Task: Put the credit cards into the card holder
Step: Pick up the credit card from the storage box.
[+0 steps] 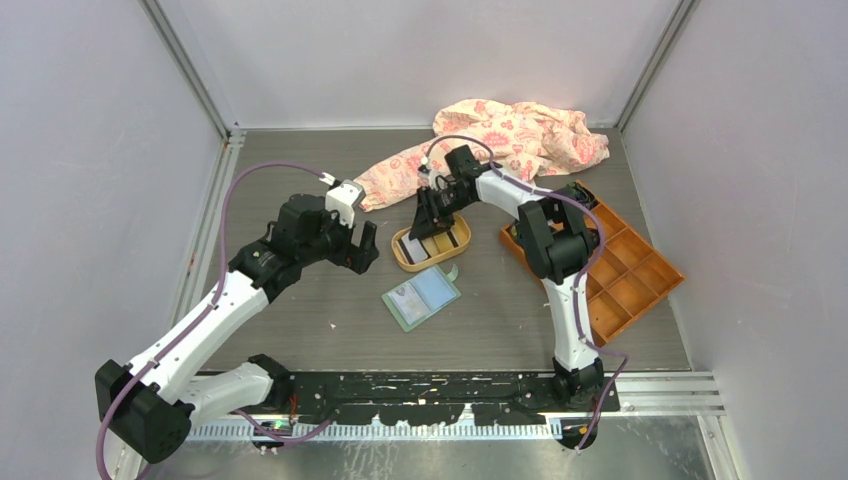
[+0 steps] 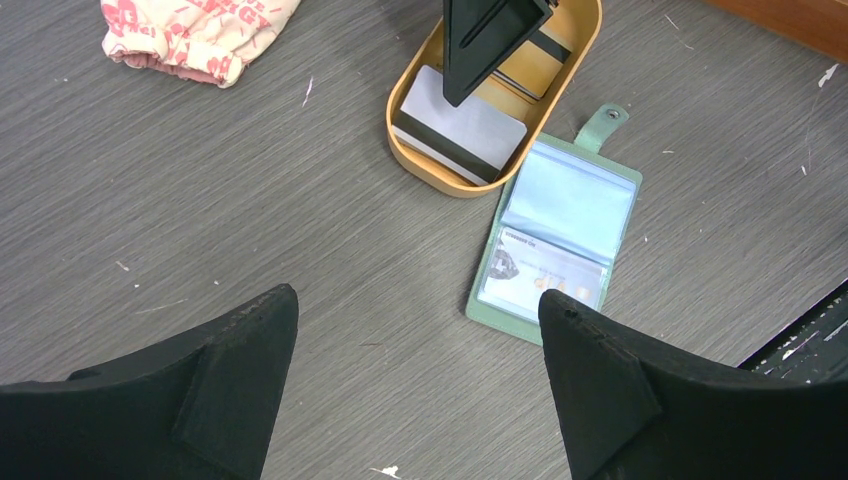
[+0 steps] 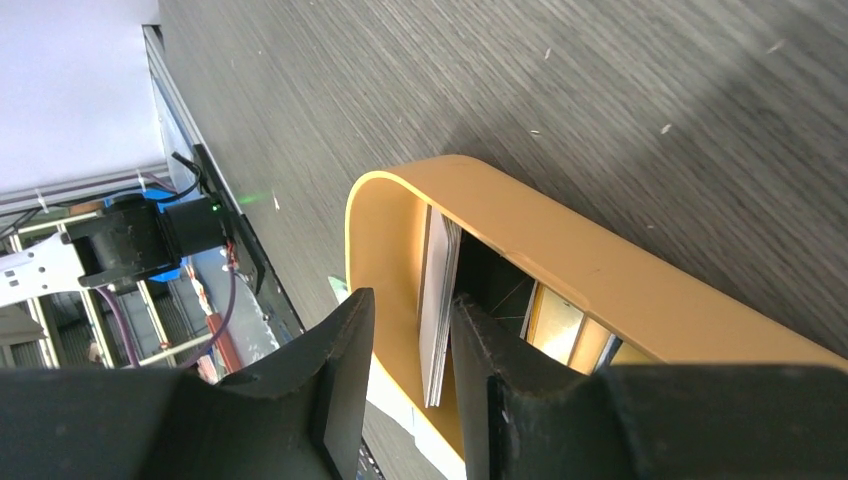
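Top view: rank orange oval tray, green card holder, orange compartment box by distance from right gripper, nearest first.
1. Orange oval tray: right gripper reaches down into it, mid-table.
2. Green card holder: just past the tray's near side.
3. Orange compartment box: farthest, off to the right side.

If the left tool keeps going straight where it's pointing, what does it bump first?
Probably the bare grey table, just beside the open green card holder. The left tool is open with nothing below it, though depth is hard to judge.

card holder (image 2: 555,235) open, credit cards (image 2: 460,130) — in tray (image 2: 392,135)
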`<state>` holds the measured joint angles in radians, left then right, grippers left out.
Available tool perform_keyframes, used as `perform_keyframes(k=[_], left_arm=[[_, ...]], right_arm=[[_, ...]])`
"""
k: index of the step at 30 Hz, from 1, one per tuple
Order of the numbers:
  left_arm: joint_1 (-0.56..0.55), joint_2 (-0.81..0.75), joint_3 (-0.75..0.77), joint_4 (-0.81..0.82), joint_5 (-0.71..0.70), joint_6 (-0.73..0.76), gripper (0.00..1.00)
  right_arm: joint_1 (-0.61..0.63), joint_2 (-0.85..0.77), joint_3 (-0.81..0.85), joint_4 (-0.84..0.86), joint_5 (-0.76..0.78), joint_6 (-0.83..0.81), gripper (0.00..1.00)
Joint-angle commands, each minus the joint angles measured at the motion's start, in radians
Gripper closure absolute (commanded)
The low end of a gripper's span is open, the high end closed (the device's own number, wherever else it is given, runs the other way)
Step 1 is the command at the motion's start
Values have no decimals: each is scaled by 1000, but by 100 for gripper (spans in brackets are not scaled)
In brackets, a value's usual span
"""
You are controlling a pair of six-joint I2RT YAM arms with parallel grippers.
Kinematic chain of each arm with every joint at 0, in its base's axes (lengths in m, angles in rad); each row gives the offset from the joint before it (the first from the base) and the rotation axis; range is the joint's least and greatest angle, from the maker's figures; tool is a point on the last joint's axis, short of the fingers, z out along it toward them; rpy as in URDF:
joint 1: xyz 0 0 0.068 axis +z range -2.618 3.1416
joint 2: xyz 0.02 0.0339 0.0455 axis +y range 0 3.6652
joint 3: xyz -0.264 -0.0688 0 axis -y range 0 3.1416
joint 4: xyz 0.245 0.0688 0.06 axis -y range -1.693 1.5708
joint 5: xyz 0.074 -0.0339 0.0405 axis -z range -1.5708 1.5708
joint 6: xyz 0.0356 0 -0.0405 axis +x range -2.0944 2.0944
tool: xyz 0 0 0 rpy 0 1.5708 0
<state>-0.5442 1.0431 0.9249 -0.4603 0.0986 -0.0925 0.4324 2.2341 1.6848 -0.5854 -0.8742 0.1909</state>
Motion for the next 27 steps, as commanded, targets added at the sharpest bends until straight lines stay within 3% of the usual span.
perform_keyframes(k=[1, 27], left_arm=[[-5, -6, 0, 55, 10, 17, 11], [-4, -1, -2, 56, 6, 19, 11]], right_arm=[[22, 4, 21, -4, -39, 3, 60], [28, -13, -2, 62, -133, 69, 56]])
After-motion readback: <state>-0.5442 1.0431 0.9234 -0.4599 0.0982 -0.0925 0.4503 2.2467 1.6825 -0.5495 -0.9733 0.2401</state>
